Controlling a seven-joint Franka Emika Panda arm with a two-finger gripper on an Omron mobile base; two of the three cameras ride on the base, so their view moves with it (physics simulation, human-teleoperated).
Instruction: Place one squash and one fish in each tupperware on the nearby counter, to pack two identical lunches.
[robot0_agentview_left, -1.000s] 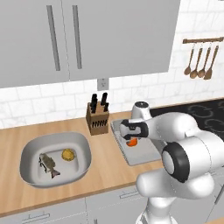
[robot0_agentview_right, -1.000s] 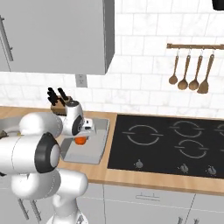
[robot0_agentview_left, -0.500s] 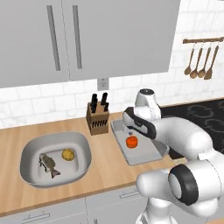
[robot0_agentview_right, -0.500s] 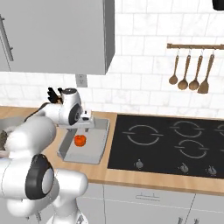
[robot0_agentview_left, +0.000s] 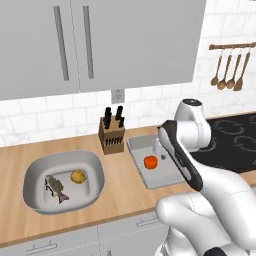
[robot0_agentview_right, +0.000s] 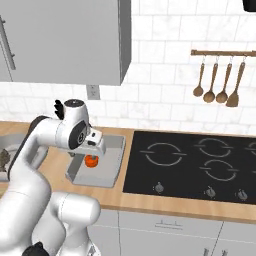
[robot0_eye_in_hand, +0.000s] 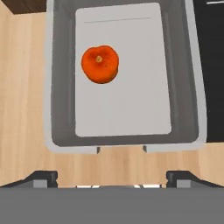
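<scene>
The orange-red squash (robot0_eye_in_hand: 100, 64) lies loose on the floor of the narrow rectangular tupperware (robot0_eye_in_hand: 50, 87), toward its far left part. My gripper (robot0_eye_in_hand: 111, 179) hangs open above the tray's near end, apart from the squash. In the base views the squash (robot0_agentview_left: 150, 162) (robot0_agentview_right: 91, 160) rests in the same tupperware (robot0_agentview_left: 165, 177) (robot0_agentview_right: 112, 160), with my gripper (robot0_agentview_left: 159, 150) (robot0_agentview_right: 95, 147) a little above it. At the left, the wide basin-like tupperware (robot0_agentview_left: 90, 187) holds a dark fish (robot0_agentview_left: 55, 187) and the yellow-ochre squash (robot0_agentview_left: 78, 176) side by side.
A wooden knife block (robot0_agentview_left: 111, 135) stands behind the gap between the two containers. The black cooktop (robot0_agentview_right: 200, 160) lies directly right of the tray. Wooden utensils (robot0_agentview_right: 215, 85) hang on the wall rail, and grey cabinets hang above the counter.
My gripper opened and let the orange-red squash go; it now lies in the tray. The hand has lifted away from it and the arm has swung upward.
</scene>
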